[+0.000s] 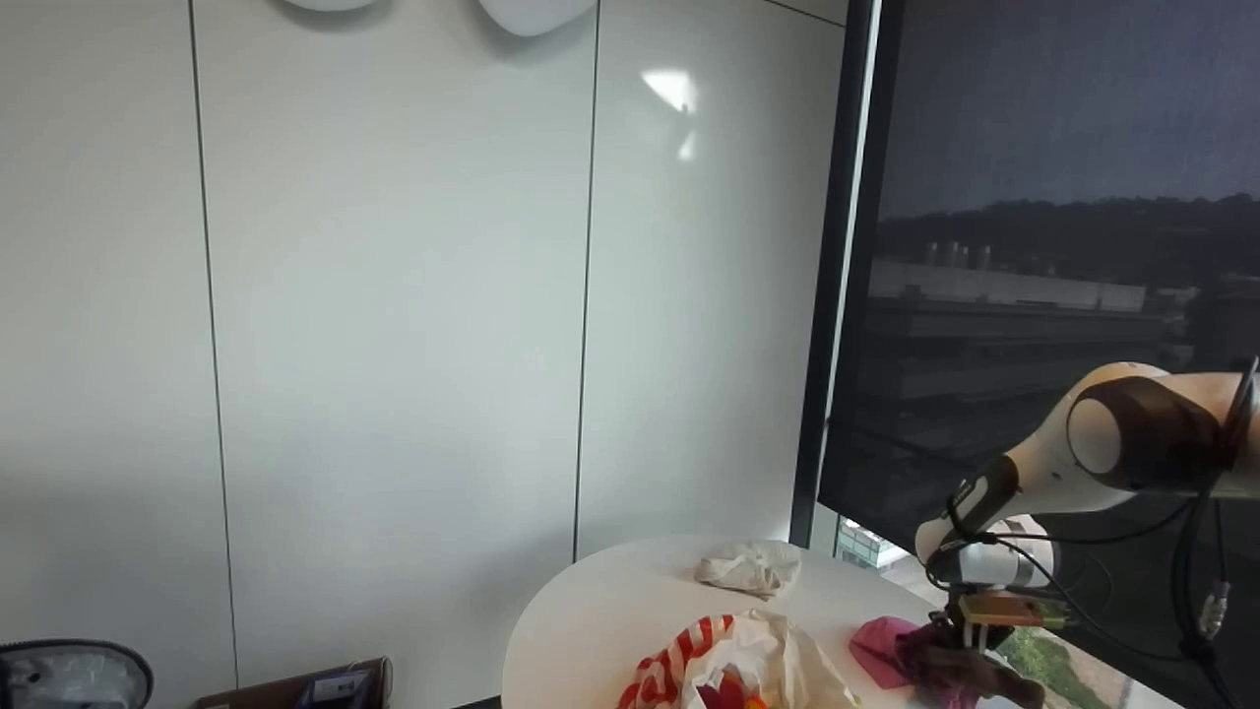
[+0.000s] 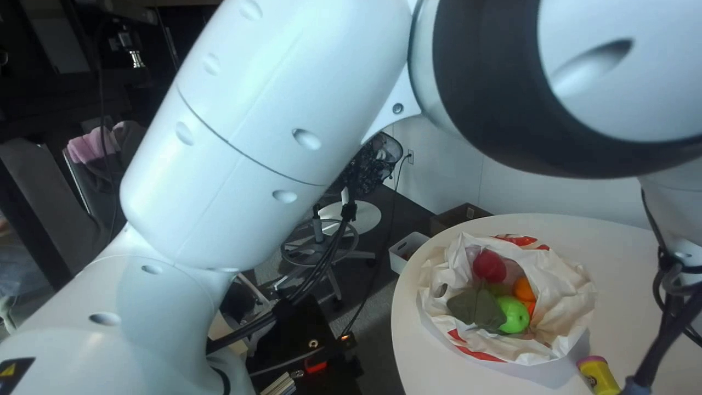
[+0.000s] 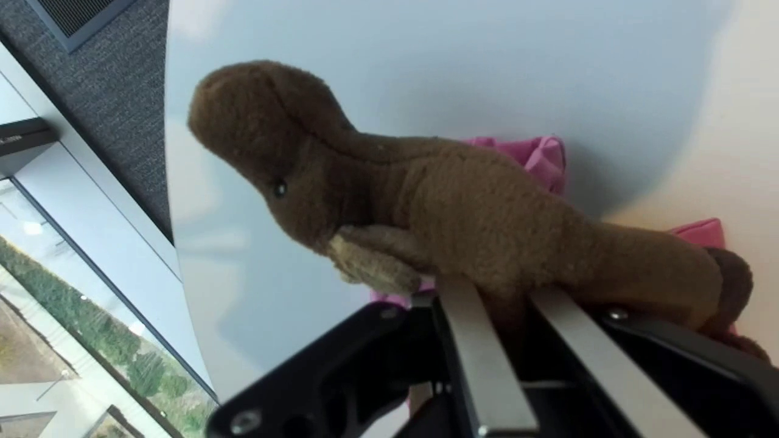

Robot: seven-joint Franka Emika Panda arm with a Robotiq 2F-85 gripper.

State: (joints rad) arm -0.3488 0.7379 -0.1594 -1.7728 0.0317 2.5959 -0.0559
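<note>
A brown plush animal with a rounded snout and a small dark eye lies across the wrist view. My gripper is shut on the underside of its body, with brown fabric squeezed between the two metal fingers. The fingertips are partly buried in the plush. Beneath the toy, pink cloth shows on the white table. In an exterior view the gripper reaches down at the table's right side, the plush at its tips and the pink cloth beside it.
A white and red plastic bag stands open on the round table, holding a green ball and other colourful items. Near it lies a yellow can. A crumpled off-white cloth rests farther back. The window is close to the arm.
</note>
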